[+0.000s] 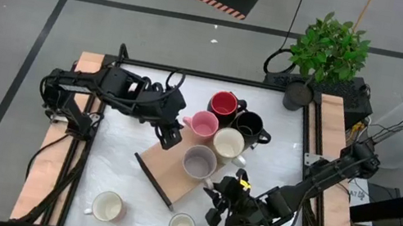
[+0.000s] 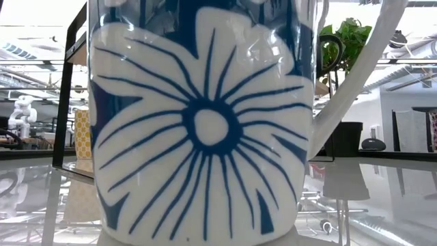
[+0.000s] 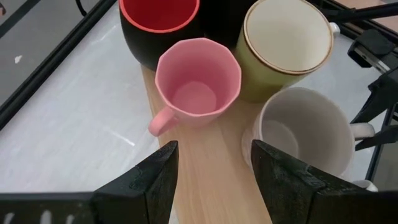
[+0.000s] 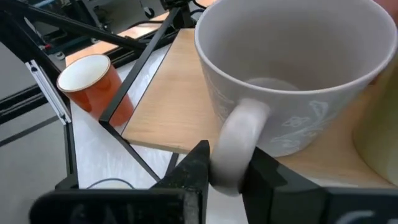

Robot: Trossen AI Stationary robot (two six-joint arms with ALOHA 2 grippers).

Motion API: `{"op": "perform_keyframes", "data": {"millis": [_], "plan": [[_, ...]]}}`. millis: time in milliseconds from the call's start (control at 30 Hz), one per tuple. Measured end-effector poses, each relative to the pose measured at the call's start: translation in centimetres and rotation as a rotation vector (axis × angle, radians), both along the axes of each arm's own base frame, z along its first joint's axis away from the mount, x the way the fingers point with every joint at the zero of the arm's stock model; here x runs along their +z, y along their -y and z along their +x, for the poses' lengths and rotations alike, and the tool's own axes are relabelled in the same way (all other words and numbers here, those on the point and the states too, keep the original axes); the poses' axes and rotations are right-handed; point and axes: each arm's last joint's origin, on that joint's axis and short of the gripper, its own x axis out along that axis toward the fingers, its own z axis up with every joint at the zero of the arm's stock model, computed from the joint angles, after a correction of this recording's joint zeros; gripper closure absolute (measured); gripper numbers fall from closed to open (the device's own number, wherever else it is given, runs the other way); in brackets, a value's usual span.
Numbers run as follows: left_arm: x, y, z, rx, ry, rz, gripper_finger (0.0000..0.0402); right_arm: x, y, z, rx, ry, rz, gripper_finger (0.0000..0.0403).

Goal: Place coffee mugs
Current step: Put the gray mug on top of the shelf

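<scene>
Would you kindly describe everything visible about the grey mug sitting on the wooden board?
The grey mug is a round, glossy ceramic-looking cup with a pale interior, a faint white floral pattern on its outer wall and a thick loop handle. It stands upright and empty on the wooden board, near the board's edge, beside the cream mug and below the pink mug in the high view. The right gripper has its fingers closed around the handle.
</scene>
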Motion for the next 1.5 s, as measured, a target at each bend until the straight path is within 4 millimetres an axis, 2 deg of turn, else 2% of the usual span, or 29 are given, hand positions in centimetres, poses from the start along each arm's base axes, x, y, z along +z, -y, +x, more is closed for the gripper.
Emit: {"op": "perform_keyframes", "data": {"millis": [133, 333, 467, 600, 900, 1233, 1367, 1500], "plan": [[0.0, 0.0, 0.0, -0.002, -0.003, 0.002, 0.0195, 0.4, 0.4, -0.6, 0.006, -0.025, -0.009, 0.0333], [-0.1, 0.0, -0.1, -0.008, -0.016, 0.008, 0.0195, 1.4, 0.9, -1.5, 0.1, -0.078, -0.048, 0.0353], [-0.1, 0.0, -0.1, -0.014, -0.018, 0.012, 0.0195, 1.6, 1.2, -1.6, 0.143, -0.101, -0.09, 0.0348], [-0.1, 0.0, -0.1, -0.014, -0.017, 0.011, 0.0195, 1.6, 1.5, -1.6, 0.142, -0.118, -0.107, 0.0332], [-0.1, 0.0, -0.1, -0.008, -0.016, 0.008, 0.0195, 1.3, 2.3, -1.4, 0.117, -0.155, -0.128, 0.0336], [-0.2, -0.1, -0.3, -0.049, -0.056, 0.04, 0.0195, 1.3, 2.5, -1.3, 0.089, -0.145, -0.1, 0.0315], [-0.7, -0.8, -1.1, -0.08, -0.172, 0.06, 0.0195, 1.8, 2.6, -1.6, 0.071, -0.123, -0.052, 0.0305], [-1.3, -2.4, -1.0, -0.089, -0.212, 0.072, 0.0195, 2.4, 2.8, -2.0, 0.088, -0.115, 0.0, 0.0294]]}}
